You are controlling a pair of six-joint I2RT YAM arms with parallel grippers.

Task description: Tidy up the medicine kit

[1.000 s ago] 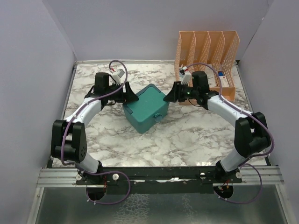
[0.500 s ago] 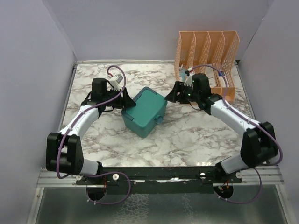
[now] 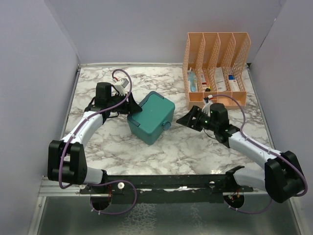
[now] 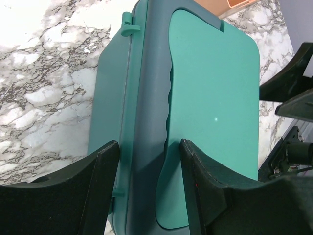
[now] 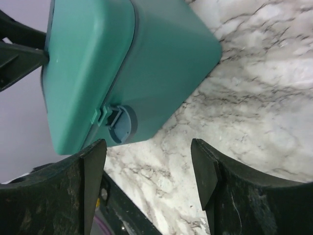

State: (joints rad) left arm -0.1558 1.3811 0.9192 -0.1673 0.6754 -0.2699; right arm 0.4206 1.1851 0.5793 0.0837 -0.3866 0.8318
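Gripped the medicine kit (image 3: 151, 117) by its hinge-side edge in the left gripper (image 4: 149, 144), one finger on the lid, the other down the wall. Had the right gripper (image 5: 146, 144) released and wide, the latch (image 5: 120, 123) just ahead of its fingertips, untouched, on the kit's side wall.

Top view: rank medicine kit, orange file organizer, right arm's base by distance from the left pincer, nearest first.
1. medicine kit, mid-table, its edge between the left pincer's fingers.
2. orange file organizer, back right, beyond the kit.
3. right arm's base, near edge, right side.
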